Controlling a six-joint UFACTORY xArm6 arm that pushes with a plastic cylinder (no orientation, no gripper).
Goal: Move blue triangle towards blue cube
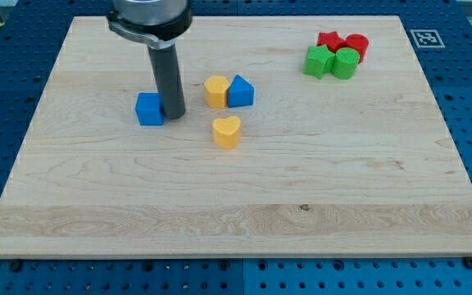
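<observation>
The blue triangle point(241, 91) lies on the wooden board, right of centre-top, touching a yellow hexagon-like block point(215, 91) on its left. The blue cube point(148, 108) sits further to the view's left. My tip point(173, 114) stands just right of the blue cube, about touching it, and left of the yellow block and the blue triangle. The rod rises from there to the arm at the view's top.
A yellow heart point(227, 130) lies below the yellow block. At the view's top right a red star point(329, 40), a red cylinder point(356, 45), a green star point(319, 60) and a green cylinder point(345, 63) cluster together. The board's edge point(236, 256) meets blue pegboard.
</observation>
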